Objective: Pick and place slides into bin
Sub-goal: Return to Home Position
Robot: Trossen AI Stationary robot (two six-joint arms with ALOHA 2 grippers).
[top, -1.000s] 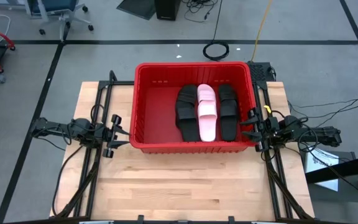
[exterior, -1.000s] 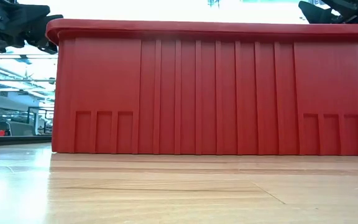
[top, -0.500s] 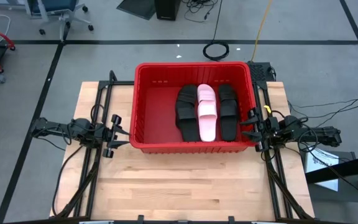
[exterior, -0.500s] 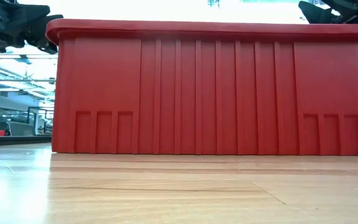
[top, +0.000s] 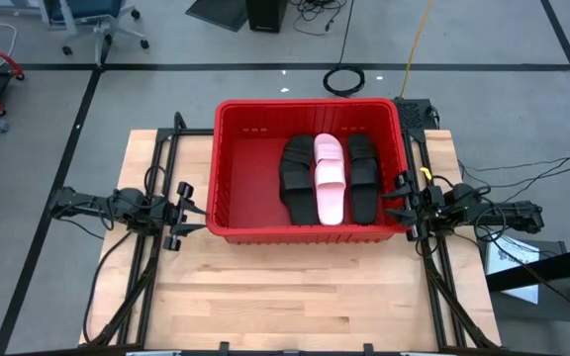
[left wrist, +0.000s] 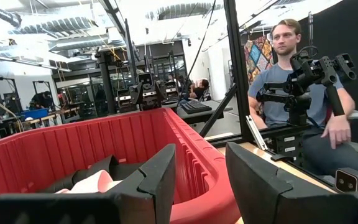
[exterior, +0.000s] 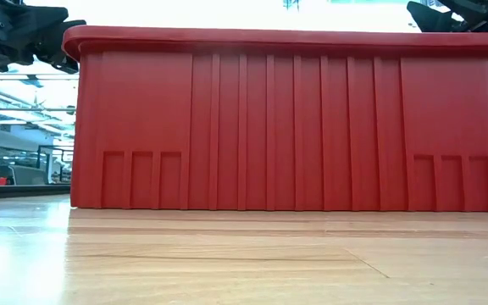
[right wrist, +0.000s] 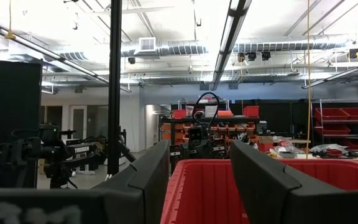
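The red bin [top: 228,168] is a large rectangular tub with a rolled rim. Its front wall has upright ribs, as the low view shows [exterior: 286,119]. It stands on the far middle part of the wooden table [top: 295,287]. The slides lie inside it, toward its right half, in three lengthwise rows: black slides [top: 296,178] on the left, pink slides [top: 329,178] in the middle and more black slides [top: 363,178] on the right. In each row they overlap, so the exact number is not sure. On the floor behind the table lies a coiled cable [top: 342,79]. Beyond the table's right side sits a person [left wrist: 291,81] in a grey-blue shirt, partly hidden by a separate arm. The left gripper [top: 194,216] hovers just outside the bin's left wall, and the right gripper [top: 397,201] is at the bin's right rim. Both point toward the bin at rim height. On each gripper the fingers [left wrist: 160,180] [right wrist: 148,177] stand apart and hold nothing, and the slides lie lower, behind the bin's walls.
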